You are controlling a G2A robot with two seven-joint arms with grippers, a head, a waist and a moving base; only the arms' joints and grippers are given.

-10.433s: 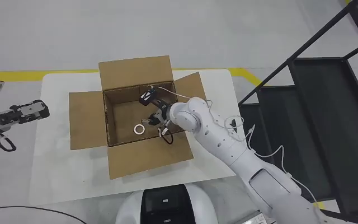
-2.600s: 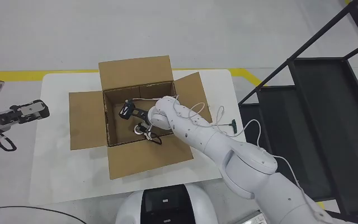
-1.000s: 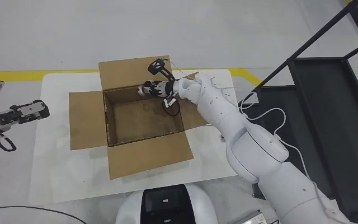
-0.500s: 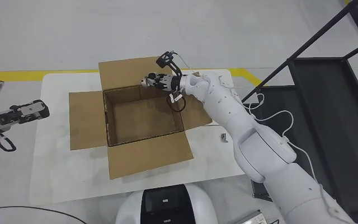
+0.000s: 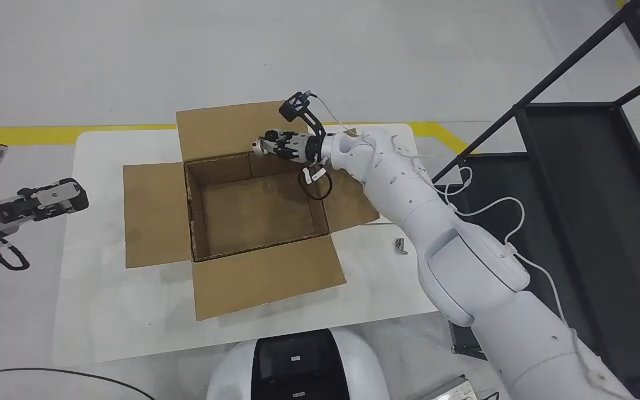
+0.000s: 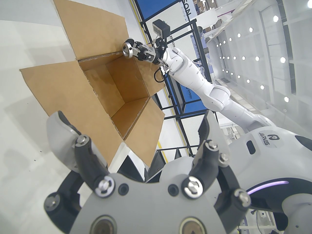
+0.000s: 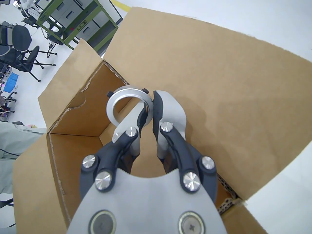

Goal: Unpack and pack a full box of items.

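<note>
- Cardboard box (image 5: 155,215) stands open on a white table (image 5: 100,300), and well to its left, just off the table's left edge, the left gripper (image 5: 45,200) hangs with its fingers spread wide apart and nothing between them; the left wrist view shows the same gripper (image 6: 131,122) facing the box (image 6: 114,81) from a distance
- All four flaps of the box are folded outward: one to the left, one toward the near edge of the table, one to the right and one toward the far side
- At the far rim of the box, right of its middle, a flat silver metal ring (image 5: 260,146) is held over the fold where the far flap meets the far wall; whether it touches the cardboard cannot be told
- The right gripper (image 5: 272,146) is just right of the ring, its arm reaching in from the right over the right flap; the right wrist view shows this gripper (image 7: 148,105) with both fingers pinched together on the edge of the ring (image 7: 111,109), over the box's far left inside corner
- A small grey object (image 5: 398,245) lies on the table to the right of the right flap
- Black metal stairs (image 5: 560,180) stand at the far right, beyond the table
</note>
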